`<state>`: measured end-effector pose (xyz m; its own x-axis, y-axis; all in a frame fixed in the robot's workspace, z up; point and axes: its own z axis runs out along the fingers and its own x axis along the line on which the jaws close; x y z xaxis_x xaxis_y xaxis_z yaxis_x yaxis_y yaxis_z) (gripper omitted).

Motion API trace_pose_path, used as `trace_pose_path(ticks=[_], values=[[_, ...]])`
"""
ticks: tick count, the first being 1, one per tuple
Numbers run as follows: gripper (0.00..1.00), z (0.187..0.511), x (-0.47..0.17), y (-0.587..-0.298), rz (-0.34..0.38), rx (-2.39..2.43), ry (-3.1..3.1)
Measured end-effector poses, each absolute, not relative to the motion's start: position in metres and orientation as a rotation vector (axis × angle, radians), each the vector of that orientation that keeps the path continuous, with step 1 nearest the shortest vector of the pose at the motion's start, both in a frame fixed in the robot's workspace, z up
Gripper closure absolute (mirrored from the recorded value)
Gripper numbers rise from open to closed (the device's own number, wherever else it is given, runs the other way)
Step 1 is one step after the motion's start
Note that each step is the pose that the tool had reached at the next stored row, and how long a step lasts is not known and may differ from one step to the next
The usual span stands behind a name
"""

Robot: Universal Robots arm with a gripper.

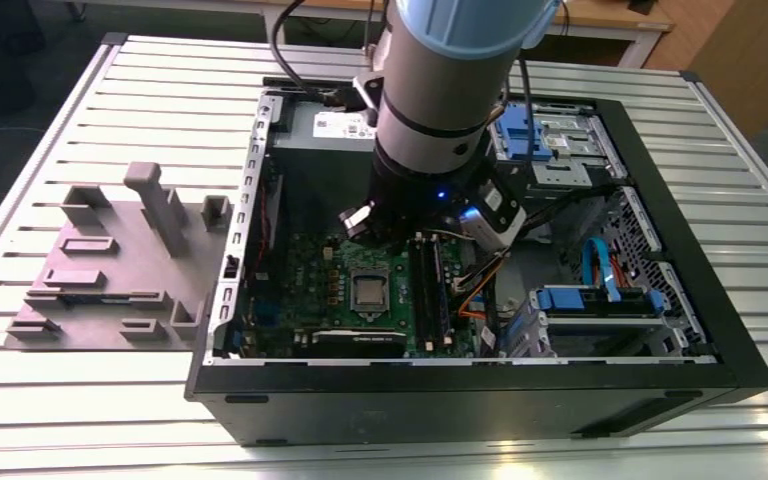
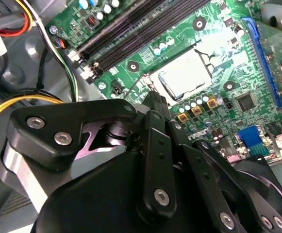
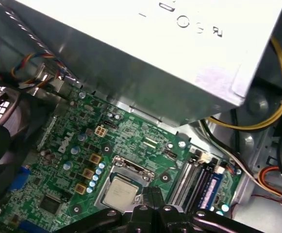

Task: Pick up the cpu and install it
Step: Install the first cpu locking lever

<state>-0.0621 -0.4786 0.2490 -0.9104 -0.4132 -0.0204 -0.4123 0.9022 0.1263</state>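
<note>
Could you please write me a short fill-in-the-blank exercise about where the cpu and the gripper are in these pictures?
1. The cpu lies in its socket on the ____ motherboard.
2. In both wrist views the gripper is closest to the ____.
3. In the exterior view the grey fixture lies to the case's ____.

Missing words: green; cpu; left
</note>
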Motion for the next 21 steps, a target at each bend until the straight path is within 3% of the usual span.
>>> trace_pose_path(ticks=[21], values=[[0.9, 0.256, -0.05, -0.474, -0.205, 0.746, -3.034]])
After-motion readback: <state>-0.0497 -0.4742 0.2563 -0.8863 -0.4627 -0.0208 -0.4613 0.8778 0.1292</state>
